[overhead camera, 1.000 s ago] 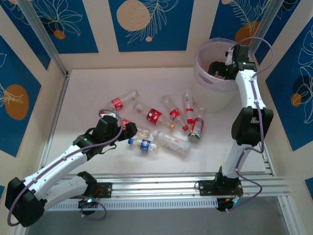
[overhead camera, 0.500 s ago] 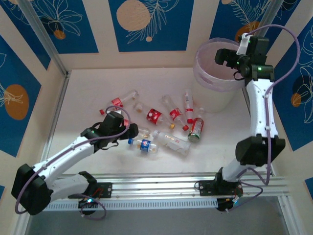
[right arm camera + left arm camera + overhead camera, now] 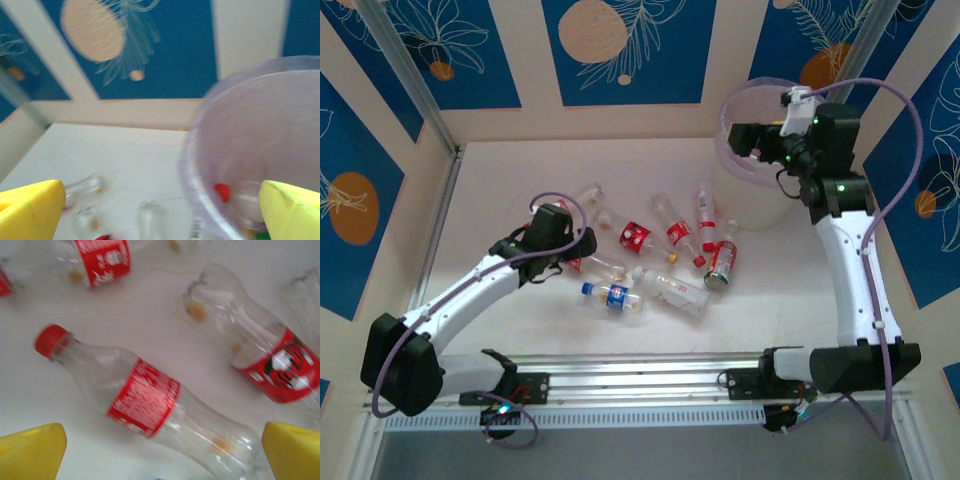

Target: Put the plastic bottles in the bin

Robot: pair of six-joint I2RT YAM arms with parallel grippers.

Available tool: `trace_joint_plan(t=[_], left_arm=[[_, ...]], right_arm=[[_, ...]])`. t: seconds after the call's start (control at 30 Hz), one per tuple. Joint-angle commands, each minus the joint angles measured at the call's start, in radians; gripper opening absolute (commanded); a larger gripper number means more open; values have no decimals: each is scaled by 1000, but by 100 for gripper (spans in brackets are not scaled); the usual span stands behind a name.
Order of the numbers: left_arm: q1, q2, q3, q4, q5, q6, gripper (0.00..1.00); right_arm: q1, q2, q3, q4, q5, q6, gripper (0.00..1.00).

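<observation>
Left wrist: red-labelled bottle (image 3: 145, 402) lies below the open jaws.

White links on left arm (image 3: 460, 300) and right arm (image 3: 855, 270), black joint housings, lilac cables (image 3: 917, 140) looped alongside, small green indicator light (image 3: 839, 187), black bases (image 3: 505, 375), yellow fingers (image 3: 30, 452) on left gripper (image 3: 162, 455), same yellow on right gripper (image 3: 160, 210)
</observation>
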Motion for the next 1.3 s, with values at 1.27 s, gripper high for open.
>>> trace_joint_plan(t=[1.27], left_arm=[[315,784,554,-82,117,884,91]], right_arm=[[-123,-325,-436,-160,-95,83,99]])
